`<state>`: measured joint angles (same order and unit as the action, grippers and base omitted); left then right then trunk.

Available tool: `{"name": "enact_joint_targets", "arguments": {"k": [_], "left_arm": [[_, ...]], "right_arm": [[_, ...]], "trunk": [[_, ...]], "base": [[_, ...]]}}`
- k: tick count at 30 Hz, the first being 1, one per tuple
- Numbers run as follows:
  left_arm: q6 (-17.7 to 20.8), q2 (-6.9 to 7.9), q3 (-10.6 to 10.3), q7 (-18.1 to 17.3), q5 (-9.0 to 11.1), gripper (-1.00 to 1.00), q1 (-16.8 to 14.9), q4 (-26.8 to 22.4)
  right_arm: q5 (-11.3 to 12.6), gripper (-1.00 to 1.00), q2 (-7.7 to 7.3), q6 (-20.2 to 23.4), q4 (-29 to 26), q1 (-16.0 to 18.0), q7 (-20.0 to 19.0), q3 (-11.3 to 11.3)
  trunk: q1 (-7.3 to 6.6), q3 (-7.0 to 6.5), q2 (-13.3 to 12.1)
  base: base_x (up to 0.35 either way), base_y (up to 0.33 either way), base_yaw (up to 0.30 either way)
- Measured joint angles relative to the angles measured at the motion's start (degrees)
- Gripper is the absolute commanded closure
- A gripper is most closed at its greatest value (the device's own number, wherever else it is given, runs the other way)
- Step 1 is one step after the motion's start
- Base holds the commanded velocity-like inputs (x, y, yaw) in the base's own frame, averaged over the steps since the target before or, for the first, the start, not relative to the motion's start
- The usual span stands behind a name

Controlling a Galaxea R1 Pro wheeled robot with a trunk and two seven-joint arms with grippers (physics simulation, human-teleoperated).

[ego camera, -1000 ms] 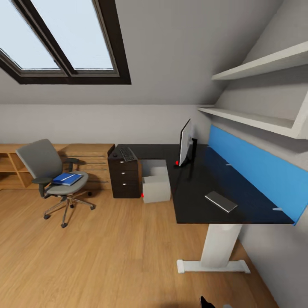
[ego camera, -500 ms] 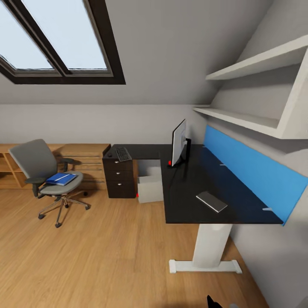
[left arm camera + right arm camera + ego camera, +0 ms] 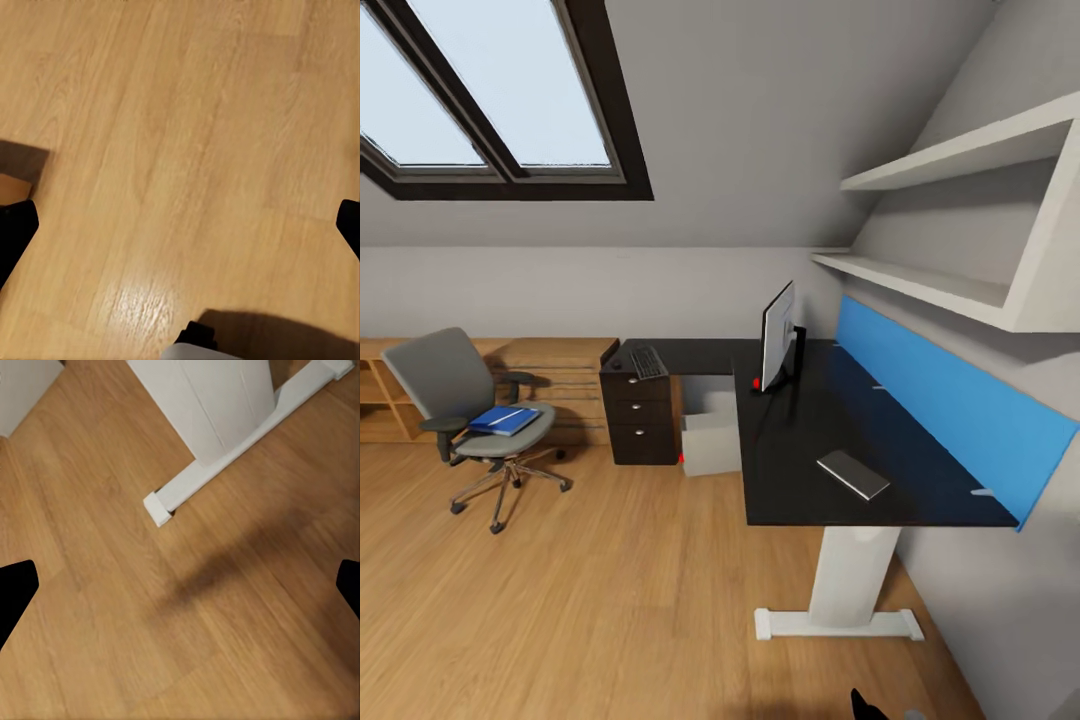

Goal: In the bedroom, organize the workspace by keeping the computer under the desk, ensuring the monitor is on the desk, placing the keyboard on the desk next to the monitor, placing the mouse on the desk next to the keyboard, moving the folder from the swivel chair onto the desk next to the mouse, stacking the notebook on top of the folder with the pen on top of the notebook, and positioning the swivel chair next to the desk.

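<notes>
done: monitor (image 3: 778,334) on desk (image 3: 810,440); computer (image 3: 712,440) under it
left: folder (image 3: 505,419) on swivel chair (image 3: 465,413), keyboard (image 3: 648,361) on drawer unit (image 3: 640,415), all far ahead of pincers
left pincer (image 3: 180,225): spread wide, empty, over floor (image 3: 187,135)
right pincer (image 3: 180,585): same, nr desk foot (image 3: 247,439)

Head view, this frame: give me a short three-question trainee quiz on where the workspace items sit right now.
1. True or false: the blue folder lies on the seat of the swivel chair.
2. Multiple choice: the keyboard rests on (A) the floor, (B) the dark drawer unit at the desk's far end, (C) a wall shelf.
3. Fill in: the monitor stands on the black ____, and the pale computer box sits on the floor beside the drawer unit.

Key: 1 true; 2 B; 3 desk.
</notes>
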<state>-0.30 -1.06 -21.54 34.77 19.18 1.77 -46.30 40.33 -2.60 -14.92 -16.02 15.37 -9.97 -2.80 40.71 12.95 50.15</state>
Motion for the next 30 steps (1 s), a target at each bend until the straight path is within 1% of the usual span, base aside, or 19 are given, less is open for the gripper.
{"name": "enact_joint_targets", "arguments": {"k": [4,6,10,12,15,17,20,21,24,25,26,27,30], "left_arm": [[0.0,-0.02,0.0,0.0,0.0,-1.0,0.0,0.0],[0.0,-0.03,0.0,0.0,-0.1,-1.0,0.0,0.0],[0.0,-0.03,-0.1,0.0,-0.1,-1.0,0.0,0.0],[0.0,-0.03,-0.1,0.1,-0.1,-1.0,0.0,0.0],[-0.1,-0.03,-0.1,0.1,-0.1,-1.0,0.0,0.0],[-0.1,-0.03,-0.1,0.1,-0.1,-1.0,0.0,0.1],[-0.1,0.04,0.0,0.0,0.0,-1.0,0.0,0.2],[-0.1,0.09,0.0,0.0,0.0,-1.0,0.0,0.3],[-0.1,0.08,0.0,-0.1,0.0,-1.0,0.0,0.3],[-0.1,0.07,0.0,-0.1,0.0,-1.0,0.0,0.3],[-0.1,0.07,0.0,-0.1,0.0,-1.0,0.0,0.3],[-0.1,0.06,0.0,-0.1,0.0,-1.0,0.0,0.3],[-0.1,0.06,0.0,-0.1,0.0,-1.0,0.0,0.4]], "right_arm": [[0.0,-1.0,-0.58,-0.7,-0.2,0.0,-0.1,0.0],[-0.1,-1.0,-1.22,-2.3,-0.4,-0.2,-0.1,0.0],[-0.1,-1.0,-1.73,-5.4,-1.2,-0.7,-0.1,0.1],[-0.3,-1.0,-1.91,-6.9,-3.0,-1.1,-0.1,0.0],[-0.7,-1.0,-2.05,-7.7,-5.5,-1.5,0.1,-0.1],[-1.6,-1.0,-2.22,-8.0,-8.1,-2.0,0.8,-0.1],[-4.0,-1.0,-2.37,-7.7,-11.3,-2.4,3.7,-0.1],[-6.4,-1.0,-2.42,-6.5,-14.5,-2.8,6.7,-0.2],[-8.6,-1.0,-2.44,-4.3,-19.6,-3.8,10.1,-0.3],[-9.8,-1.0,-2.45,-2.1,-23.9,-4.9,12.6,-0.3],[-10.5,-1.0,-2.45,-0.7,-26.5,-5.6,14.0,-0.3],[-12.2,-1.0,-2.46,4.2,-34.2,-7.7,18.1,-0.3],[-14.1,-1.0,-2.46,10.2,-41.9,-9.2,22.0,-0.4]], "trunk": [[-0.88,-0.72,-1.6],[-1.32,-1.08,-2.4],[-2.2,-1.8,-4.0],[-2.64,-2.16,-4.8],[-3.3,-2.7,-6.0],[-3.74,-3.06,-6.8],[-4.4,-3.6,-8.0],[-4.62,-3.79,-8.4],[-5.28,-4.32,-9.6],[-5.5,-4.51,-10.0],[-5.72,-4.68,-10.4],[-5.94,-4.87,-10.8],[-6.6,-5.41,-12.1]], "base": [[0.0,0.0,0.0],[0.0,0.0,0.0],[0.0,0.0,0.0],[0.0,0.0,0.0],[0.0,0.0,0.0],[0.0,0.0,0.0],[0.0,0.0,0.0],[0.0,0.0,0.0],[0.0,0.0,0.0],[0.0,0.0,0.0],[0.0,0.0,0.0],[0.0,0.0,0.0],[0.0,0.0,0.0]]}}
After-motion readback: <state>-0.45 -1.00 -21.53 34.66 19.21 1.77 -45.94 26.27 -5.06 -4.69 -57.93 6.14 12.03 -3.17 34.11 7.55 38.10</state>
